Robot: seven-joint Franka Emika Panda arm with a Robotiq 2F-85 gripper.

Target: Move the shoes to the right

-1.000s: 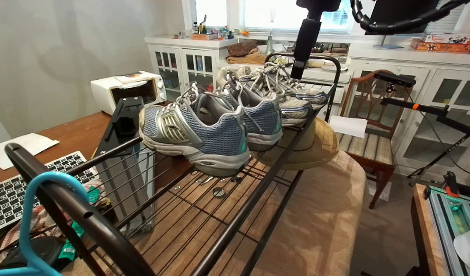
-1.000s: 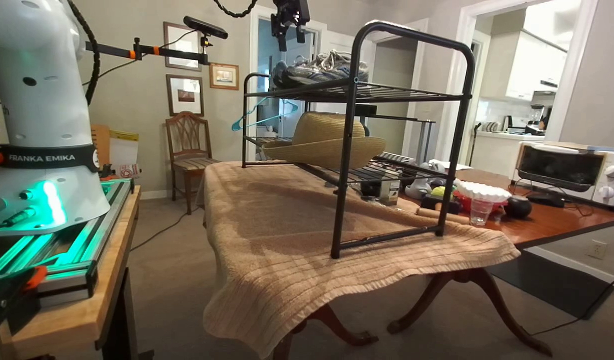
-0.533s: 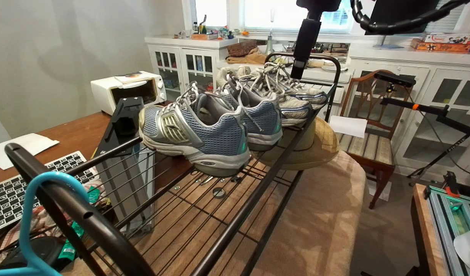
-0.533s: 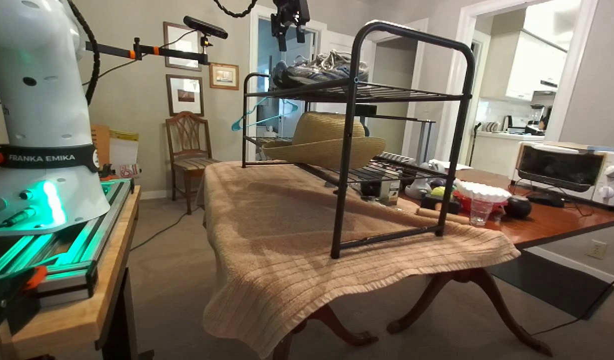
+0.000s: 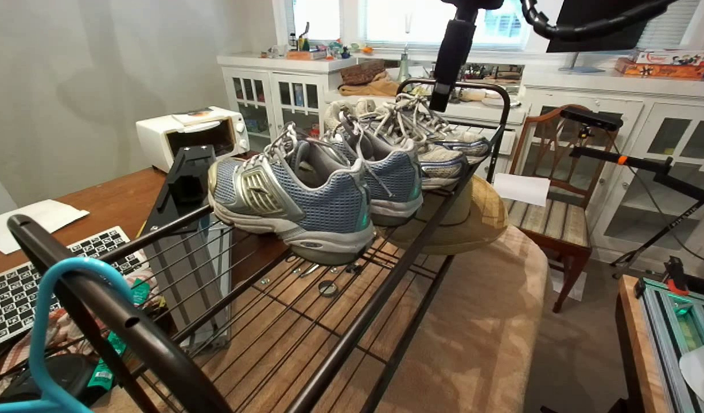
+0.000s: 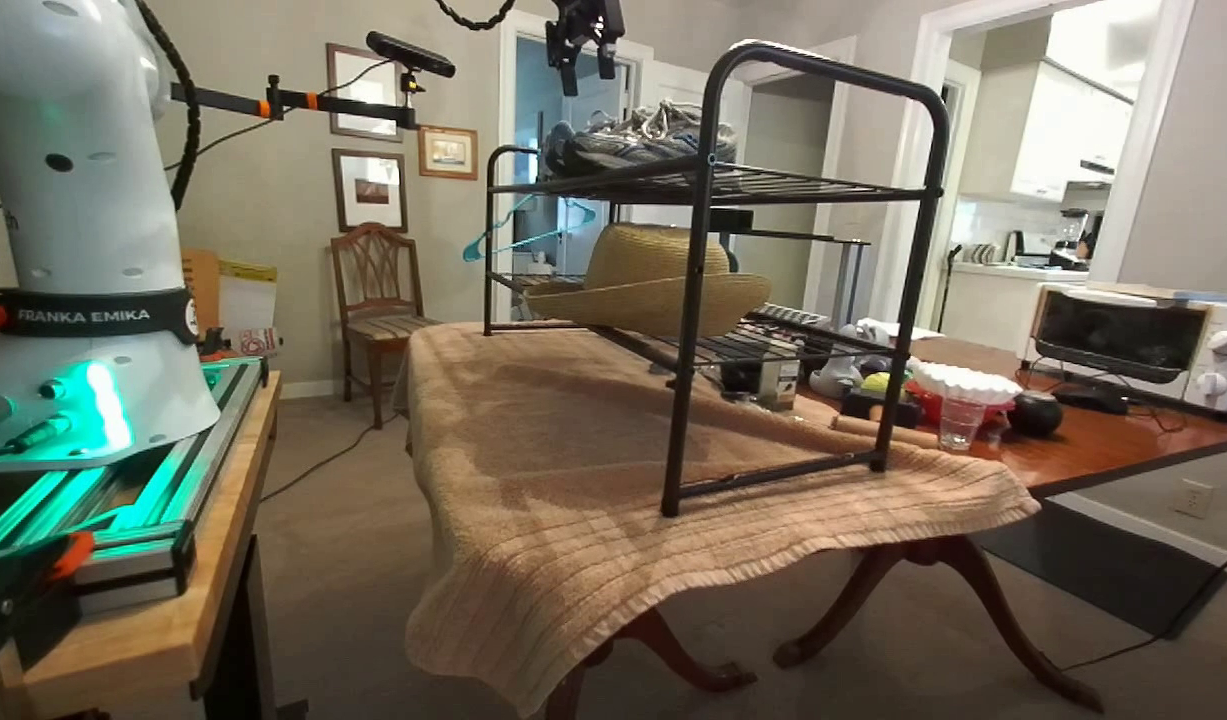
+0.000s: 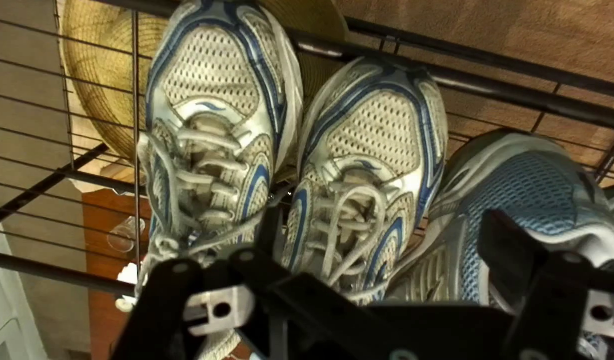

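A pair of grey-blue mesh running shoes with silver side stripes stands on the top shelf of a dark wire rack. One of them shows at the right of the wrist view. A second pair, off-white shoes with blue trim, stands against them, toes toward the rack's long bar; this pair also shows in both exterior views. My gripper is open and empty above the shoes. In the wrist view its fingers stand wide apart, with the off-white and grey-blue shoes below the gap.
A straw hat lies on the rack's lower shelf. A blue hanger hangs on one end frame. The other end frame rises above the shelf. Bare shelf wires run beside the grey-blue shoes. A toaster oven stands on the table.
My gripper has risen slightly and shifted a little sideways, left in an exterior view and right in an exterior view. It stays open. The shoes and rack have not moved.
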